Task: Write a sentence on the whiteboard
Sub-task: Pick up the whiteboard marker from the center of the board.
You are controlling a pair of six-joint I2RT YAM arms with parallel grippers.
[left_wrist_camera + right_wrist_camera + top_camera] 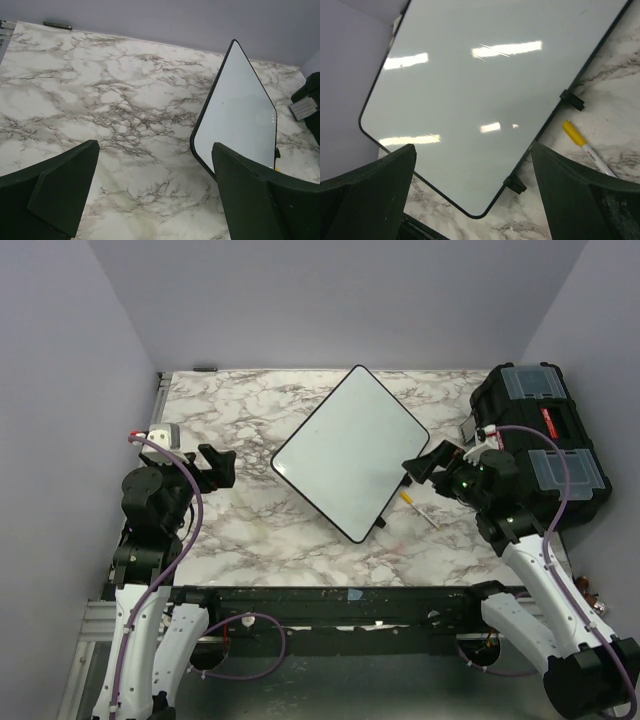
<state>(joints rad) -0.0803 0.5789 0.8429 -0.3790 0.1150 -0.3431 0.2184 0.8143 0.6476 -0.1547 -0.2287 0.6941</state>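
Both pincers empty, jaws spread wide. The left gripper [216,467] hovers over bare marble table [240,535], well left of the board. The right gripper [421,466] hangs at the board's right corner, with the marker just below it.

The marker [585,148] lies flat on the table just off the board's right edge, yellow cap on, cap end toward the board. It is not touching the rim as far as I can tell.

The whiteboard [350,452] sits tilted mid-table, turned like a diamond. Its face is blank with no sentence on it yet.

Step in hand, my read: fetch the marker. Drop the right jaws across the white barrel, not the cap, square to its length. Keep clear of the board's rim clips [571,99]. The cap likely needs pulling, so the left arm should come over to help or to steady the board.

The black toolbox [545,445] sits far right, lid closed.

Counts:
- grippers: 2
- marker: 1
- whiteboard: 1
- rim clips seen: 2
- toolbox: 1
- written words: 0
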